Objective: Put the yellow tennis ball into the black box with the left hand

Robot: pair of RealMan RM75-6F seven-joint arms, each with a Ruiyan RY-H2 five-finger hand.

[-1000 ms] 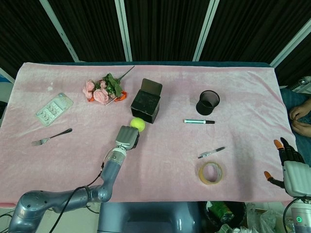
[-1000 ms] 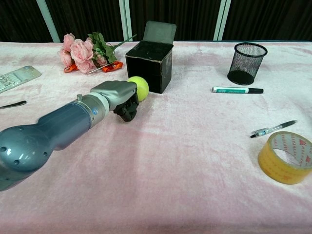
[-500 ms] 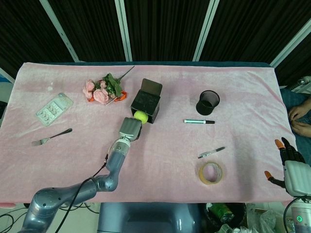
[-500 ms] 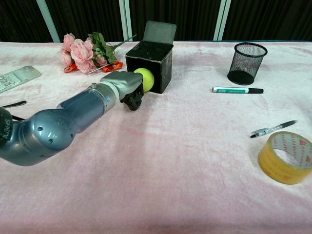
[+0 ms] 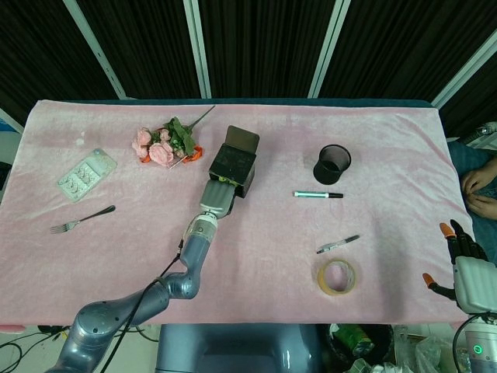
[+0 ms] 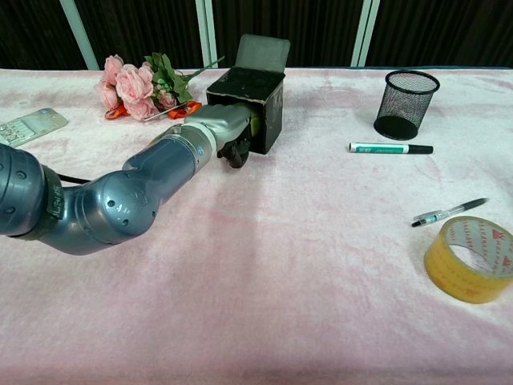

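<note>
1. The carrying step is being carried out: the left hand (image 6: 224,128) is being held in the open near side of the black box (image 6: 255,100), low down near the table top.
2. The yellow tennis ball (image 6: 253,127) is being clamped in the fingers of that hand; only a thin yellow-green sliver of it is being shown, inside the open near side of the box.
3. The box is being presented with its lid tipped up at the back, and the opening is at the near side, with the hand in it.
4. For the next move, it is judged that the ball is already in the opening, so the fingers can be spread to let it go there; a release made at the present spot is likely to be leaving the ball in the box.
5. The right hand (image 5: 466,260) is being kept at the table's near right corner, well apart from the work, with its fingers apart and nothing in them.
6. The following are being counted: one ball, one black box, one mesh pen cup (image 5: 332,164), one marker (image 5: 318,194), one pen (image 5: 338,244), one tape roll (image 5: 337,277), one fork (image 5: 81,219), one bunch of artificial flowers (image 5: 165,144), one blister pack (image 5: 86,175).
</note>
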